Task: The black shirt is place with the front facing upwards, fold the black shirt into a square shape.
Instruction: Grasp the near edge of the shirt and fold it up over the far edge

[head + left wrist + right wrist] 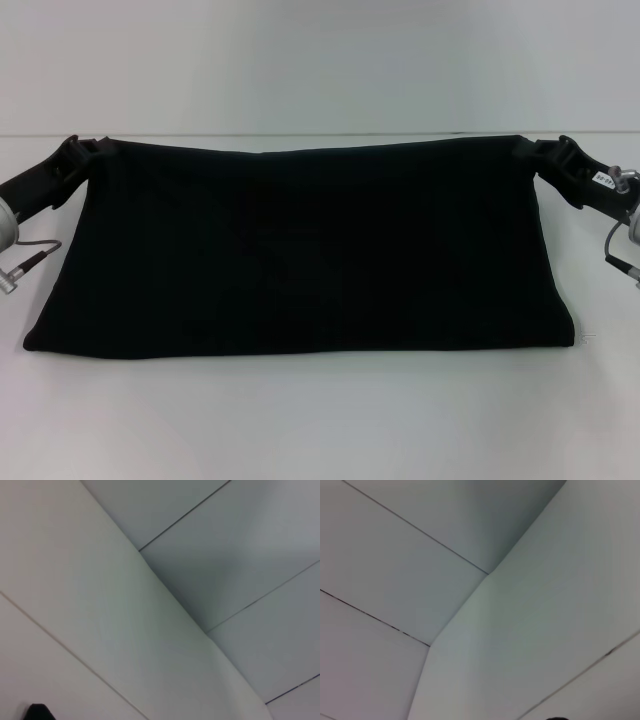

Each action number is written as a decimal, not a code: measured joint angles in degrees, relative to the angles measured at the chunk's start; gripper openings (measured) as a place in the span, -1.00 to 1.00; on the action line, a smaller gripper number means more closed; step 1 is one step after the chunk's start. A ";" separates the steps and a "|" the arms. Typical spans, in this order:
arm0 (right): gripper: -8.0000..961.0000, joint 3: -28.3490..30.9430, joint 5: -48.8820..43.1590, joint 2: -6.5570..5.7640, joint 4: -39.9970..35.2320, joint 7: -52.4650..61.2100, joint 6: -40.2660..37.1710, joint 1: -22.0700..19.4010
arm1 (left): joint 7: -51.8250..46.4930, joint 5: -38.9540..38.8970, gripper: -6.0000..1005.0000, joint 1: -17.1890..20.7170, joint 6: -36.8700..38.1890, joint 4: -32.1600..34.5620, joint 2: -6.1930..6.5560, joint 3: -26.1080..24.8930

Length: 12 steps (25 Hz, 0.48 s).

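Observation:
The black shirt [300, 250] spreads wide across the white table [320, 420] in the head view, plain black with no lettering showing, its top edge pulled taut and raised. At the shirt's top left corner my left gripper [82, 152] is shut on the cloth. My right gripper [545, 152] is shut on the top right corner. The shirt's lower edge rests on the table toward the front. Both wrist views face pale wall and ceiling panels and show no shirt.
A pale wall [320, 60] rises behind the table's far edge. Grey cables [30, 250] hang from the left arm and others [615, 235] from the right arm at the picture's sides.

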 joint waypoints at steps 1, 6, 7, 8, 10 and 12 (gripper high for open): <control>-0.91 -0.01 0.00 0.06 0.00 -0.22 0.23 0.11 | 0.20 -0.30 -0.97 -0.10 -0.32 0.00 -0.11 0.01; -0.89 -0.07 0.00 0.39 0.00 -0.85 1.46 0.88 | 1.07 -0.56 -0.97 -0.84 -2.40 0.00 -0.51 -0.02; -0.88 -0.11 -0.03 0.43 0.00 -0.88 1.79 1.04 | 1.45 -0.58 -0.97 -1.07 -3.19 0.00 -0.64 0.01; -0.88 -0.23 -0.11 0.46 0.00 -0.91 2.10 1.21 | 1.86 -0.66 -0.97 -1.24 -3.89 0.01 -0.78 0.00; -0.86 -0.78 -0.20 0.48 -0.01 -0.94 2.89 1.47 | 2.67 -1.28 -0.97 -1.49 -5.22 0.02 -1.08 -0.01; -0.85 -1.82 -0.15 0.52 0.00 -1.01 4.21 1.76 | 3.23 -1.92 -0.96 -1.67 -6.15 0.02 -1.38 0.02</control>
